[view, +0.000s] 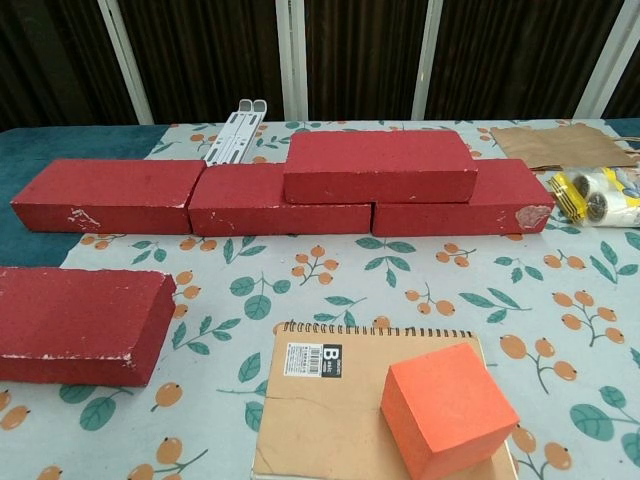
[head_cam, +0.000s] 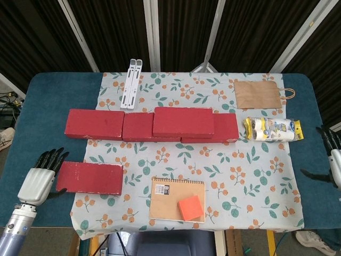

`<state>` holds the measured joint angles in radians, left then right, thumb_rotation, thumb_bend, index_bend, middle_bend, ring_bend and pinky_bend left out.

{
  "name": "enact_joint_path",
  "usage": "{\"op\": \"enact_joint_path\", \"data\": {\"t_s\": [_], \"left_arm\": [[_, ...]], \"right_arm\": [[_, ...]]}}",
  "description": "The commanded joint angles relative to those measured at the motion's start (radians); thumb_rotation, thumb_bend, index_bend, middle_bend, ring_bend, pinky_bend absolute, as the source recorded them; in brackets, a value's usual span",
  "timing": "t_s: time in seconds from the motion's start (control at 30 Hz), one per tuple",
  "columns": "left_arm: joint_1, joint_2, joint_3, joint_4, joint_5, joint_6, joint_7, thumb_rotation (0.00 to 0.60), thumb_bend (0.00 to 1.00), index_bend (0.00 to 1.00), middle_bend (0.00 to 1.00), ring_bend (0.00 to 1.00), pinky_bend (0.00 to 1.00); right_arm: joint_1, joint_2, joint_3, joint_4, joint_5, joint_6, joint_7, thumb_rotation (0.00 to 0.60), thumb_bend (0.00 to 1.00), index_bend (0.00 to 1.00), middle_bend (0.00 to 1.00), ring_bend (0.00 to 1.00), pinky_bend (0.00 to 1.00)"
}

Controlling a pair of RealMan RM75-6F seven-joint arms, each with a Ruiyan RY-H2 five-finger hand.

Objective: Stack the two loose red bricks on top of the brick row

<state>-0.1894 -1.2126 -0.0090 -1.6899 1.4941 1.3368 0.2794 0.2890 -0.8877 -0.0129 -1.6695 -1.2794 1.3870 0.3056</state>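
My left hand (head_cam: 38, 178), fingers spread and holding nothing, is just beside the loose red rectangular brick (head_cam: 89, 177); my right hand (head_cam: 333, 160) is also open, at the worktop (head_cam: 32, 106) edge

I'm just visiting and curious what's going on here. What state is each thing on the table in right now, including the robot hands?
Stacked brick: lying on the brick row, over a joint.
Loose brick: flat on the cloth, not yet stacked.
Left robot hand: open, beside the loose brick, holding nothing.
Right robot hand: at the table's edge, mostly out of view.
Notebook: closed.
Orange cube: resting on the notebook.
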Motion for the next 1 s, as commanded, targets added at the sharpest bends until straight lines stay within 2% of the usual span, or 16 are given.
{"op": "enact_joint_path", "data": {"t_s": [0.03,0.17,0.33,0.53,0.67,1.0], "left_arm": [[-0.028,0.021,-0.022,-0.041,-0.070,-0.055,0.019,0.600,0.00,0.00,0.00,0.00,0.05],[-0.057,0.041,-0.039,-0.077,-0.115,-0.109,0.003,0.600,0.00,0.00,0.00,0.00,0.05],[-0.100,0.049,-0.044,-0.083,-0.179,-0.188,0.053,0.600,0.00,0.00,0.00,0.00,0.03],[-0.150,0.028,-0.055,-0.074,-0.259,-0.275,0.077,0.600,0.00,0.00,0.00,0.00,0.03],[-0.185,0.041,-0.050,-0.105,-0.301,-0.354,0.071,0.600,0.00,0.00,0.00,0.00,0.01],[-0.223,0.081,-0.008,-0.165,-0.292,-0.431,0.073,0.600,0.00,0.00,0.00,0.00,0.00]], "right_arm": [[-0.076,-0.070,-0.036,0.010,-0.035,0.059,-0.016,0.600,0.04,0.00,0.00,0.00,0.00],[-0.134,-0.123,-0.049,0.023,-0.067,0.108,-0.039,0.600,0.03,0.00,0.00,0.00,0.00],[-0.166,-0.121,-0.040,-0.003,-0.096,0.148,-0.078,0.600,0.04,0.00,0.00,0.00,0.00],[-0.184,-0.111,-0.038,-0.030,-0.110,0.143,-0.106,0.600,0.03,0.00,0.00,0.00,0.00],[-0.188,-0.105,-0.033,-0.038,-0.116,0.134,-0.114,0.600,0.03,0.00,0.00,0.00,0.00],[-0.201,-0.105,-0.010,-0.030,-0.116,0.127,-0.101,0.600,0.04,0.00,0.00,0.00,0.00]]}}
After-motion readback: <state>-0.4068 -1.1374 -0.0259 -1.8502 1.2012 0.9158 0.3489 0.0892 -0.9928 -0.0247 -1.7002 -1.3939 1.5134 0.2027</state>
